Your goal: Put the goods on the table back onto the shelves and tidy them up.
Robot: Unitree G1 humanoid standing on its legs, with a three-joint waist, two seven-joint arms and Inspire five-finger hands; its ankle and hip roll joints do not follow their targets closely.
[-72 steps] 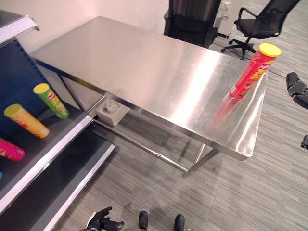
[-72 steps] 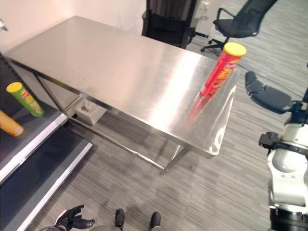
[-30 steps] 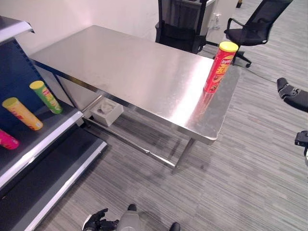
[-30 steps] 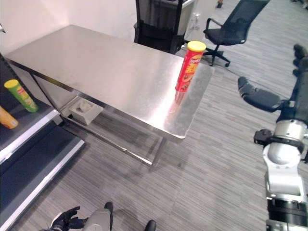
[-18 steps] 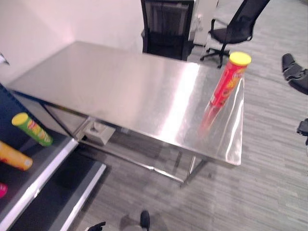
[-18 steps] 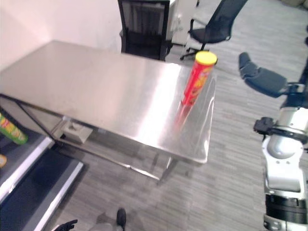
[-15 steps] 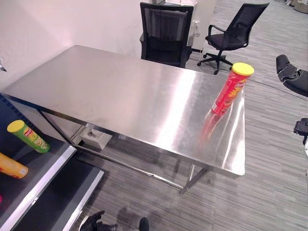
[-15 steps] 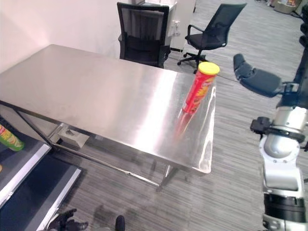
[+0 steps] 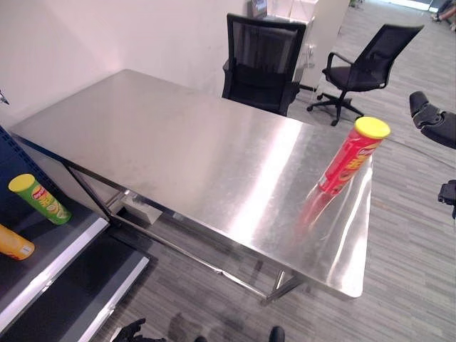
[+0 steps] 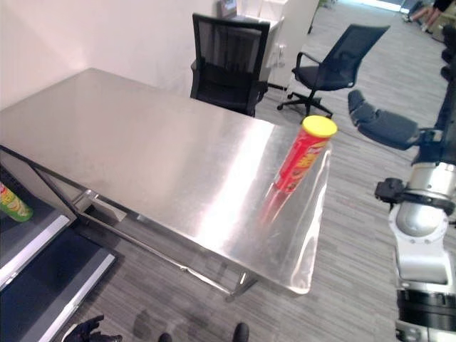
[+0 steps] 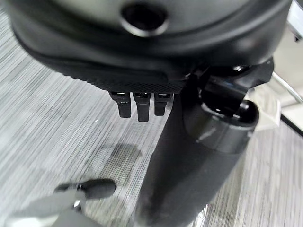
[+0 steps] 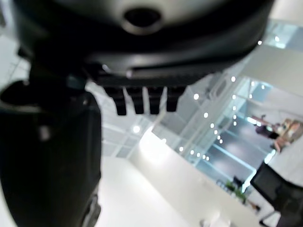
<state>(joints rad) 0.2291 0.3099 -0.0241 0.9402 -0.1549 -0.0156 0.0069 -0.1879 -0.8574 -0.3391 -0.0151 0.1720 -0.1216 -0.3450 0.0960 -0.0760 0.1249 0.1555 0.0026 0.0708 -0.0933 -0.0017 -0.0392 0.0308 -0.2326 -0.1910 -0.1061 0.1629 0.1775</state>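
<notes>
Standing: one red can (image 9: 349,161) on table (image 9: 178,157); two cans on shelf (image 9: 53,246) | both robot hands empty, uncurled

The surface (image 9: 178,157) was bare brushed silver steel, and on it the tube (image 9: 347,158) was red with a yellow lid. On the dark blue shelf (image 9: 43,249) with its pale silver edge stood a green tube (image 9: 44,201) with a yellow lid and an orange-yellow tube (image 9: 13,242). The floor (image 9: 406,235) was grey with fine stripes, the two chairs (image 9: 260,64) black, the wall (image 9: 85,35) off-white.
</notes>
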